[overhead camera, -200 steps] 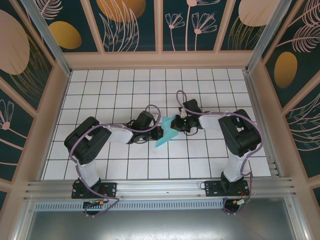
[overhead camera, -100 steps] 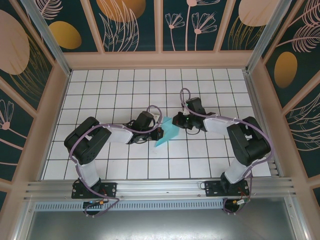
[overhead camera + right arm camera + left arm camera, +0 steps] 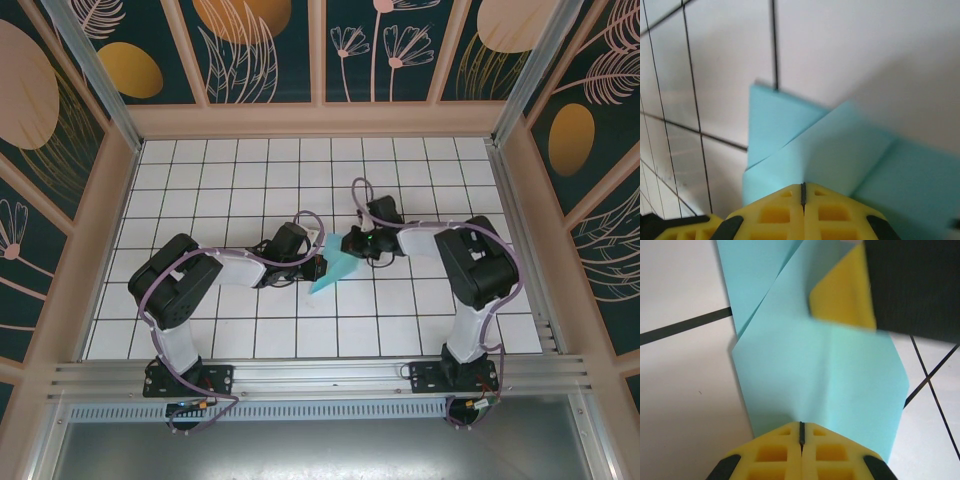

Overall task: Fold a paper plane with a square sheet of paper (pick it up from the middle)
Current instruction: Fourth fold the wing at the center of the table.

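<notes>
Left arm (image 3: 232, 268) and right arm (image 3: 440, 240) bent low, reaching inward, left gripper (image 3: 322, 267) closed, right gripper (image 3: 349, 246) closed (tips close together)

Bright, even overhead light with soft shadows; wrist views blur up close (right one especially).

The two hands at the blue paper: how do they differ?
The left hand meets the paper from the left, along its side; the right hand meets it from the right, at its far end. The left hand faces a broad flat panel, the right hand overlapping folded flaps. Both hands are shut, with yellow ends at the paper.
</notes>
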Action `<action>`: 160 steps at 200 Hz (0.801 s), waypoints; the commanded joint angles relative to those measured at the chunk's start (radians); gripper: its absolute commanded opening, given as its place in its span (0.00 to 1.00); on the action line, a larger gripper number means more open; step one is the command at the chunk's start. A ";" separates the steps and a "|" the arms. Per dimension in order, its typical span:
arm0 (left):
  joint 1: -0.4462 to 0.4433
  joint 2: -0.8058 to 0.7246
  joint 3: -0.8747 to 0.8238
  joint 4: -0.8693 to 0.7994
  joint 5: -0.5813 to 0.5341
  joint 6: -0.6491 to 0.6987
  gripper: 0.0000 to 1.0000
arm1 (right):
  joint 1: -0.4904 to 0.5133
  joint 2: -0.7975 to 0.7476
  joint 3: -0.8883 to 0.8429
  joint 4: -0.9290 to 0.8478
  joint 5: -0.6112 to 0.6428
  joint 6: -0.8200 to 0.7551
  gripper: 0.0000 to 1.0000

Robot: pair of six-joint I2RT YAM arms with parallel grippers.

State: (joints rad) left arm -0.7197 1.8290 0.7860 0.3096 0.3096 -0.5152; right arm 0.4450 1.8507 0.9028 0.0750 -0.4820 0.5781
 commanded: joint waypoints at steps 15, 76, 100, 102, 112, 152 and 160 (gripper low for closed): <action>0.004 0.030 -0.051 -0.199 -0.012 0.037 0.00 | -0.138 0.033 0.038 -0.007 0.074 -0.015 0.03; 0.013 -0.014 -0.029 -0.209 -0.032 0.142 0.00 | -0.122 -0.155 -0.009 -0.031 0.079 0.003 0.03; 0.013 -0.022 -0.018 -0.207 -0.011 0.171 0.00 | -0.047 -0.192 -0.064 -0.005 0.058 0.048 0.03; 0.013 -0.022 -0.018 -0.207 -0.010 0.173 0.00 | -0.039 -0.193 -0.067 -0.003 0.056 0.053 0.03; 0.014 -0.022 -0.015 -0.211 -0.011 0.182 0.00 | 0.000 -0.190 -0.080 0.013 0.053 0.075 0.03; 0.015 -0.021 -0.012 -0.211 0.009 0.194 0.00 | 0.093 -0.114 -0.061 0.077 0.022 0.134 0.03; 0.014 -0.023 -0.011 -0.208 0.008 0.193 0.00 | 0.096 -0.096 -0.058 0.085 0.015 0.142 0.03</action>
State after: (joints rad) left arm -0.7128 1.7996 0.7895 0.2340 0.3153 -0.3534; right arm 0.5297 1.7008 0.8391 0.0998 -0.4412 0.6693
